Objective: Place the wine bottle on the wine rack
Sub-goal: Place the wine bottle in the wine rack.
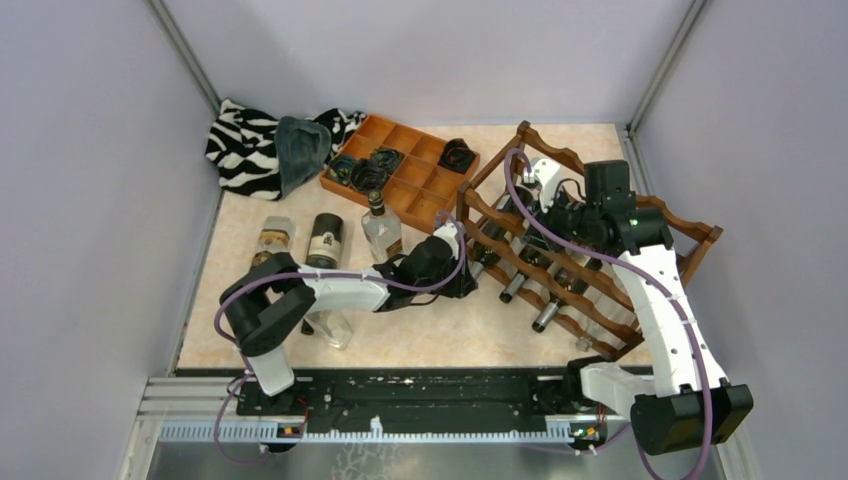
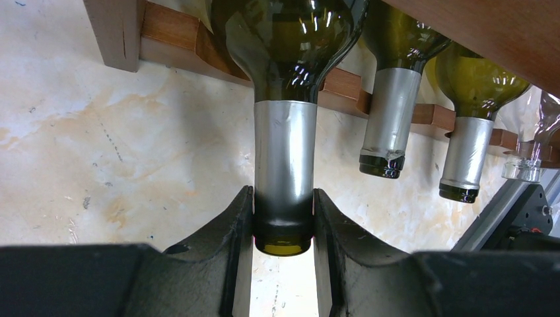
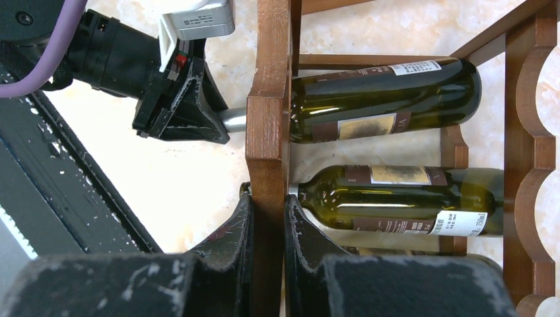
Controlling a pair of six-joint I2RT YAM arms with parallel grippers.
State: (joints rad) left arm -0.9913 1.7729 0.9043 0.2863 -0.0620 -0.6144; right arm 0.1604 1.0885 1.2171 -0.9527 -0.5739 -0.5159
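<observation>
Bottle, green glass, silver neck, apparently racked

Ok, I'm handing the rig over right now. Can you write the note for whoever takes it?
Left tool: shut on the neck of the wine bottle.
Right tool: shut on a front rail of the wine rack, apparently steadying it.
Bottle: lying in the rack with its neck poking out past the front rail, next to the neighbouring bottles already racked.
Done: the bottle looks seated in its slot.
Left: open the left tool and back straight off the neck, then let go of the rack with the right. More loose bottles are on the table left of the rack.
</observation>
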